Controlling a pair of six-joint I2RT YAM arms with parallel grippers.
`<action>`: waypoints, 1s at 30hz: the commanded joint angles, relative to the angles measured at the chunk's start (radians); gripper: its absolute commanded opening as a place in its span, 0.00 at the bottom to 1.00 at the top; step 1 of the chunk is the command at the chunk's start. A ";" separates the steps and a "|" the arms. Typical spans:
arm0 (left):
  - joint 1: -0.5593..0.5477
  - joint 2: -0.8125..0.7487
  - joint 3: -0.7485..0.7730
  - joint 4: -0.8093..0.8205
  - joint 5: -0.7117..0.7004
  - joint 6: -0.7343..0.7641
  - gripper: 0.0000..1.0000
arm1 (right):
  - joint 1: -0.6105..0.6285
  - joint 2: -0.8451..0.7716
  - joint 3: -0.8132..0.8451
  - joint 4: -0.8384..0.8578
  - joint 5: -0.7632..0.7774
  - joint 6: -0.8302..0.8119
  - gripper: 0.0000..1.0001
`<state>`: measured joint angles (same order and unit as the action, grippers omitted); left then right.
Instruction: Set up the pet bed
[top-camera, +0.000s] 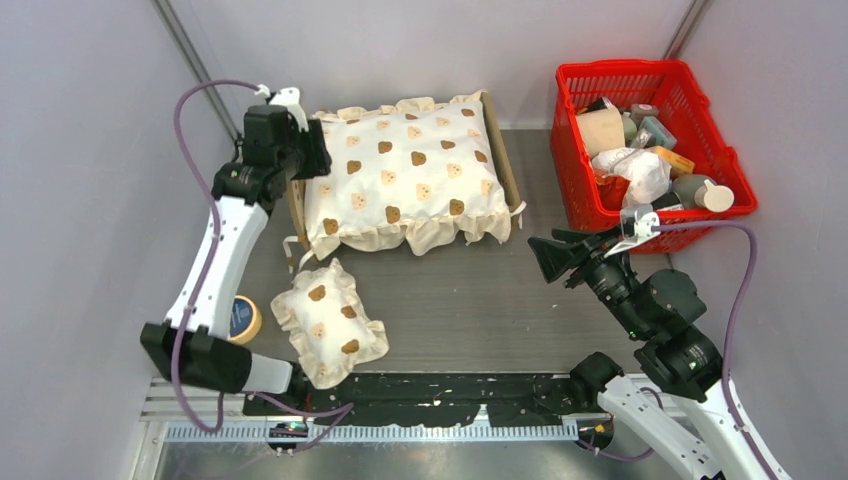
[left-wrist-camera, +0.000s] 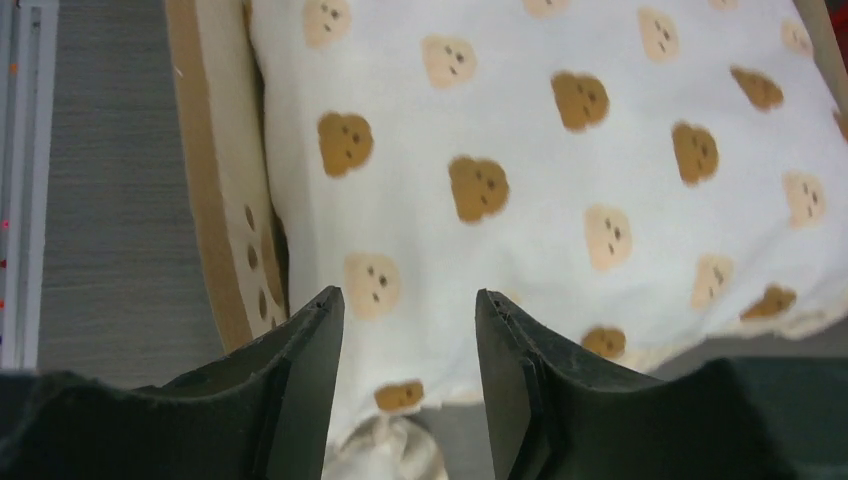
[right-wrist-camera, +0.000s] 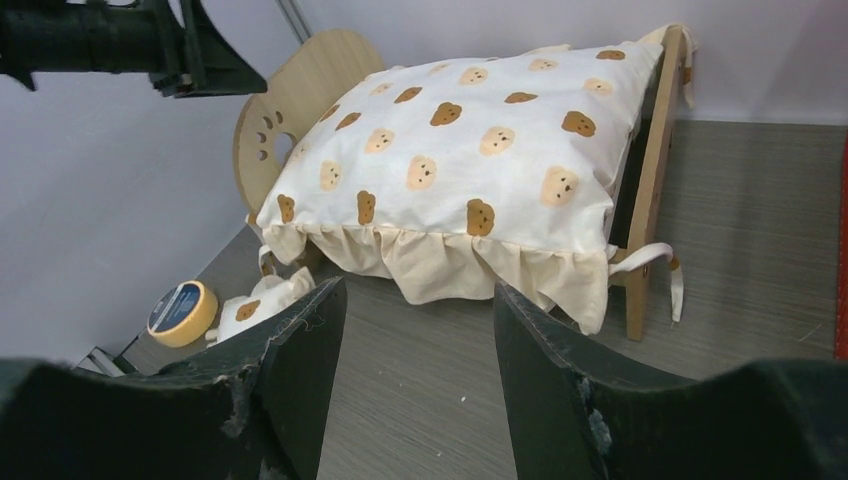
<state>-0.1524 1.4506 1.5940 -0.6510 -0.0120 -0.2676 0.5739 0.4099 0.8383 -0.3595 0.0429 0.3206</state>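
The pet bed (top-camera: 503, 150) is a light-wood frame at the back of the table, its arched headboard (left-wrist-camera: 225, 220) with paw-print holes on the left. A cream bear-print ruffled cushion (top-camera: 405, 175) lies on it and hides the base. My left gripper (top-camera: 312, 150) hovers over the cushion's left edge beside the headboard. Its fingers (left-wrist-camera: 305, 380) stand apart with nothing between them, so it is open. A small bear-print pillow (top-camera: 325, 320) lies on the table in front of the bed. My right gripper (top-camera: 550, 258) is open and empty, high over the table to the bed's right, facing the cushion (right-wrist-camera: 470, 150).
A red basket (top-camera: 620, 70) full of assorted items stands at the back right, just behind my right arm. A roll of yellow tape (top-camera: 243, 318) lies beside the left arm, near the small pillow. White tie straps (right-wrist-camera: 655, 255) hang off the bed's foot end.
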 joint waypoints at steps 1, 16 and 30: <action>-0.092 -0.273 -0.124 -0.099 -0.078 0.085 0.56 | -0.001 0.006 -0.009 0.034 -0.019 0.008 0.62; -0.126 -0.813 -0.874 -0.225 -0.114 -0.663 0.61 | -0.002 -0.037 -0.089 0.091 -0.101 0.052 0.61; -0.184 -0.385 -0.982 -0.192 -0.071 -0.765 0.35 | -0.002 -0.069 -0.046 0.041 -0.067 -0.001 0.62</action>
<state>-0.3195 1.0634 0.6552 -0.8425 -0.1047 -0.9951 0.5739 0.3504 0.7441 -0.3260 -0.0364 0.3447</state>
